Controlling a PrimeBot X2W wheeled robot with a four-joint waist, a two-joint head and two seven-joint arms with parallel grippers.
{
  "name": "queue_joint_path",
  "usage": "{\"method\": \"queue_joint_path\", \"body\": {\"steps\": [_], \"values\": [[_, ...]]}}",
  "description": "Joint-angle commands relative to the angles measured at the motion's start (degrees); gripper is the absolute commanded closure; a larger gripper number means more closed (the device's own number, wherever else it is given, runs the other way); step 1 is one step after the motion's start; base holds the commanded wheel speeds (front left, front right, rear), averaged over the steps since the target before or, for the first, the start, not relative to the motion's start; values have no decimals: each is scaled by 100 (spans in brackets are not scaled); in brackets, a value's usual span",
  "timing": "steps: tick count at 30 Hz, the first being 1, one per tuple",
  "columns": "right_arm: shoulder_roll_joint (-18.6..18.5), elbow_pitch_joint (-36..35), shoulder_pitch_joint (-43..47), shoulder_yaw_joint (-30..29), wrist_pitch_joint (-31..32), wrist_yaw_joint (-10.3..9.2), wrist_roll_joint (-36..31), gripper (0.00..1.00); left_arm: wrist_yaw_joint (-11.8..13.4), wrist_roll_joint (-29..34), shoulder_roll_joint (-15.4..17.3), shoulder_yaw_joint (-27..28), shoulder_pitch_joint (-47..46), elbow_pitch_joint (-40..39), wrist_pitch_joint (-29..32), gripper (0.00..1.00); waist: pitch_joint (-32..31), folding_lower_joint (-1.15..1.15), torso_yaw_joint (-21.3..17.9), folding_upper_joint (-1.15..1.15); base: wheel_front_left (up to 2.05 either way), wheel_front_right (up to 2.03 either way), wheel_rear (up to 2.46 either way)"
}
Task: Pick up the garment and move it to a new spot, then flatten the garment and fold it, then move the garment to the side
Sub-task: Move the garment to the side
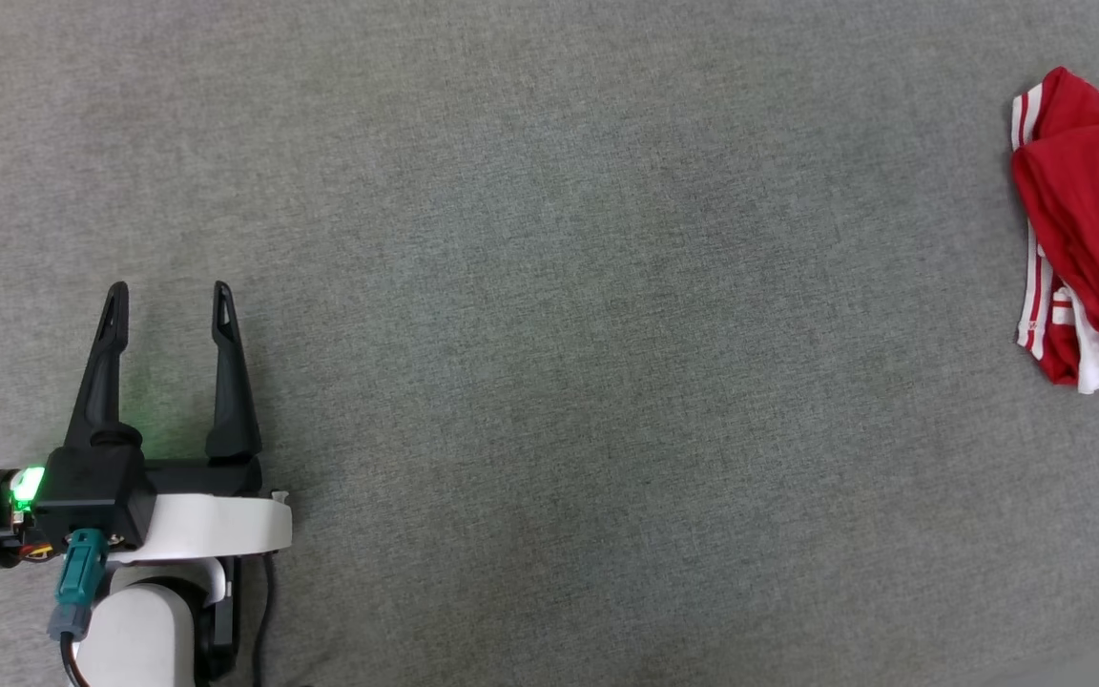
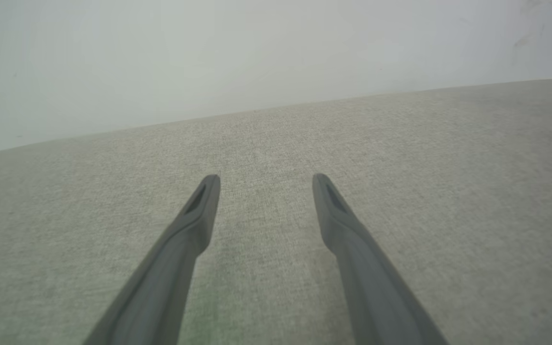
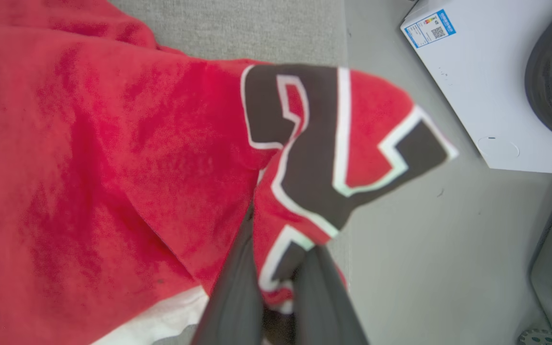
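Observation:
The garment (image 1: pixel 1093 219) is a red jersey with white sleeves and striped trim, bunched at the right edge of the head view on the grey cloth surface (image 1: pixel 549 286). In the right wrist view the garment (image 3: pixel 113 158) is close up, with black white-outlined numerals on a raised fold. My right gripper (image 3: pixel 278 268) is shut on that fold of red fabric. My left gripper (image 1: pixel 171 298) stands open at the lower left, far from the garment, with nothing between its fingers. The left gripper (image 2: pixel 266 179) hovers low over bare cloth.
A white appliance (image 3: pixel 491 86) with a dark round door stands on the pale floor (image 3: pixel 429 249) beyond the surface's edge in the right wrist view. A pale wall (image 2: pixel 257 52) rises behind the surface in the left wrist view.

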Motion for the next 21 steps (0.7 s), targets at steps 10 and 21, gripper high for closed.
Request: {"method": "queue_joint_path", "body": {"steps": [10, 21], "values": [[119, 449, 150, -538, -1131, -5, -777, 0, 117, -5, -137, -42, 261, 158, -14, 0, -865, -1, 161, 0, 0, 0, 0], [841, -254, 645, -1565, -3520, -4, -2017, 0, 217, -69, -305, -117, 922, 232, -13, 0, -1927, -1, 453, 0, 0, 0, 0]]}}
